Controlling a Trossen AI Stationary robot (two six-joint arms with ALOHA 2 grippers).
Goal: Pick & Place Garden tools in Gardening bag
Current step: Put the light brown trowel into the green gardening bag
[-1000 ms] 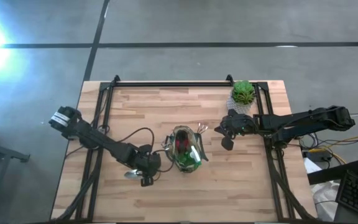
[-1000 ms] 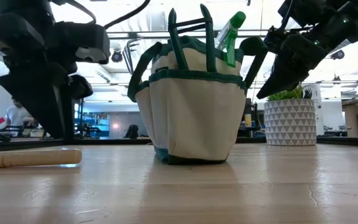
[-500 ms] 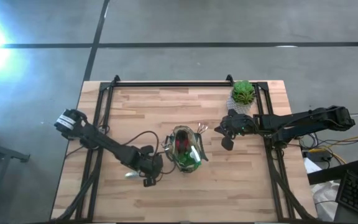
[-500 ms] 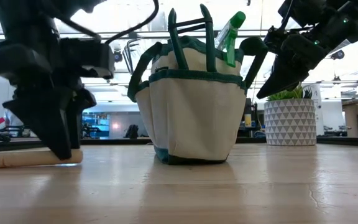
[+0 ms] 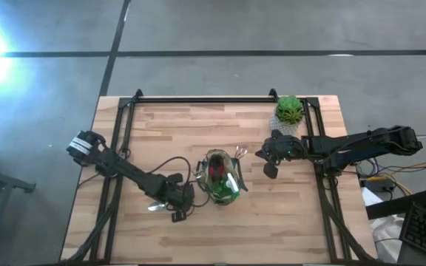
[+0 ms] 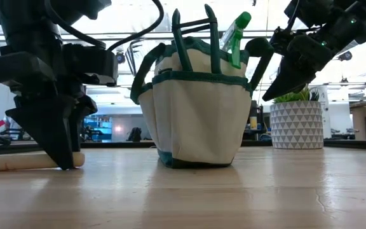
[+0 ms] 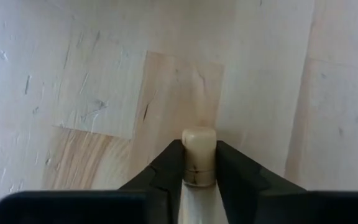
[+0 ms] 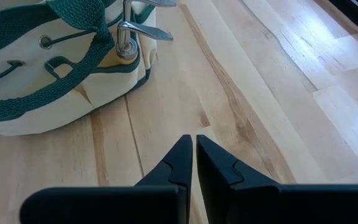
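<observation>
Your left claw (image 7: 199,163) is clamping the wooden handle (image 7: 199,155) of a tool lying flat on the surface (image 5: 198,129), just left of the gardening bag (image 5: 220,177). Your right claw (image 8: 194,160), fingers together, is hovering beside the bag's right.

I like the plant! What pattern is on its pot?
The plant pot is white with small grey triangles, best seen in the low view.
</observation>
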